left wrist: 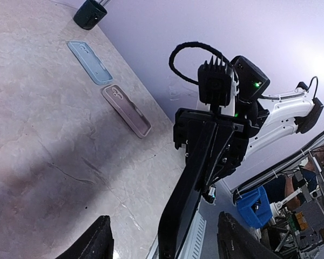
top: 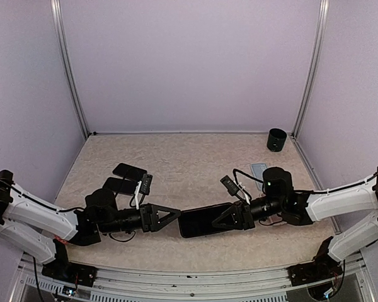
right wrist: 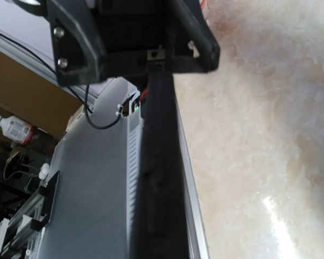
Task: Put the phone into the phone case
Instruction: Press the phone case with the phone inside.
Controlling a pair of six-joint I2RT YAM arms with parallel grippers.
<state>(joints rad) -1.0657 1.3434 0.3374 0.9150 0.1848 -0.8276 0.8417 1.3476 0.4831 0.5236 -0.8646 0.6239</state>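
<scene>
My right gripper (top: 230, 217) is shut on a black phone (top: 198, 223) and holds it tilted above the table near the front middle. My left gripper (top: 170, 217) is open, its fingers (left wrist: 97, 240) standing wide on either side of the phone's free end (left wrist: 175, 221) without touching it. In the left wrist view the right gripper (left wrist: 205, 154) clamps the phone's far end. A light blue case (left wrist: 89, 62) and a mauve case (left wrist: 127, 110) lie flat on the table beyond. The blue case also shows in the top view (top: 258, 170). The right wrist view shows the phone (right wrist: 156, 178) edge-on.
A black cup (top: 276, 139) stands at the back right corner. Two dark flat items (top: 129, 170) (top: 116, 185) lie at the left behind my left arm. The table's metal front rail (right wrist: 191, 205) runs just under the phone.
</scene>
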